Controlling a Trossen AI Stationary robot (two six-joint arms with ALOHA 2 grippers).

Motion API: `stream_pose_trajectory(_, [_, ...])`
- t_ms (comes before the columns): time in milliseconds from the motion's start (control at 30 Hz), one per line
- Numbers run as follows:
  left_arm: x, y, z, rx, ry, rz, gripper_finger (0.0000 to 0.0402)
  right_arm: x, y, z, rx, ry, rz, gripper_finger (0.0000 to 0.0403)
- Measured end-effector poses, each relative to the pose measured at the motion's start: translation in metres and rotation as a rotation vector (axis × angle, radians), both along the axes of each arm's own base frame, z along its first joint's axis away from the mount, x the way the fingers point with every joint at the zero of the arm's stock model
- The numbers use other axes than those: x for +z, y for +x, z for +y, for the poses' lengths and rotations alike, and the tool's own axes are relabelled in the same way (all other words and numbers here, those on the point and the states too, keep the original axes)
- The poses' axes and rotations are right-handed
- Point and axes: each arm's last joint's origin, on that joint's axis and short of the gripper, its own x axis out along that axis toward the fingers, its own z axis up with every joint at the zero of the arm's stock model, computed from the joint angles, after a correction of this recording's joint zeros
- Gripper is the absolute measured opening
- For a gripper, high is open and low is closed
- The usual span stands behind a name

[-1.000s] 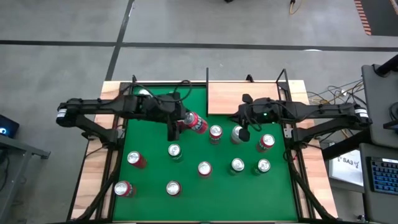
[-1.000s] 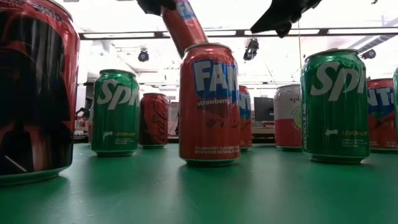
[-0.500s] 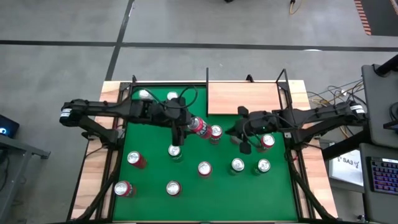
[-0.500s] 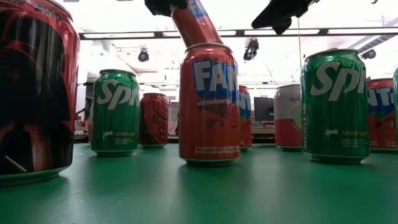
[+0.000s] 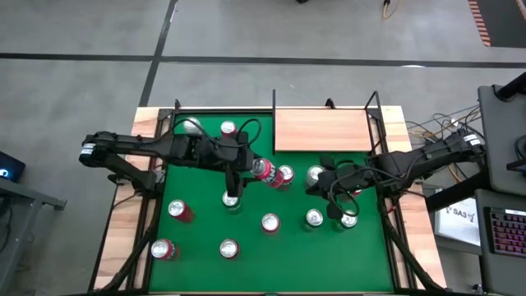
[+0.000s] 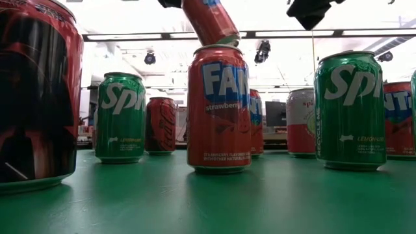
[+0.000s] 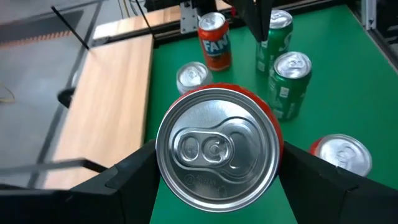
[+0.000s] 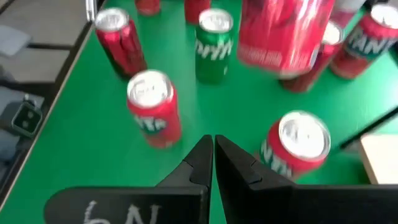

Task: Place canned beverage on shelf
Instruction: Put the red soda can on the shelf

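Green felt bench [image 5: 197,263] with a pale wood shelf [image 5: 320,130]; left pincer [image 5: 246,168] grips a tilted red can [image 5: 265,171], right pincer [image 8: 213,163] is closed, empty.

Red can [image 5: 263,169] held tilted above the table, pale shelf [image 5: 320,129] bare.

Two dark, slender arms — black cables looped along them, white bands at the bases, tapered black jaws.

shelf [image 5: 321,130]: bare board, open from above | rim: thin black rods along its edges | green tabletop [image 5: 197,263] beside shelf: upright cans [image 5: 269,222] scattered, narrow gaps between | right gripper [image 5: 334,202] near shelf's front edge
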Motion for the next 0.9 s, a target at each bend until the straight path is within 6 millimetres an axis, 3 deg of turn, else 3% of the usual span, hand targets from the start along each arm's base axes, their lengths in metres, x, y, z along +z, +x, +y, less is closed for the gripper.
stream_pose_trajectory(167, [0.023,0.012,0.011,-0.027,0.09,0.014,0.0267,0.002,-0.011,-0.003,-0.027,0.012,0.083,0.0009])
stream_pose_trajectory(433, [0.048,0.049,0.042,-0.091,0.259,0.184,0.0267,0.007,-0.023,-0.006,-0.023,0.005,0.089,0.0009])
stream_pose_trajectory(700, [0.052,0.084,0.073,-0.195,0.293,0.282,0.0267,0.011,-0.033,-0.008,-0.004,-0.017,0.088,0.0009])
stream_pose_trajectory(900, [0.051,0.082,0.09,-0.194,0.275,0.251,0.0267,0.009,-0.043,-0.01,0.003,-0.018,0.099,0.0009])
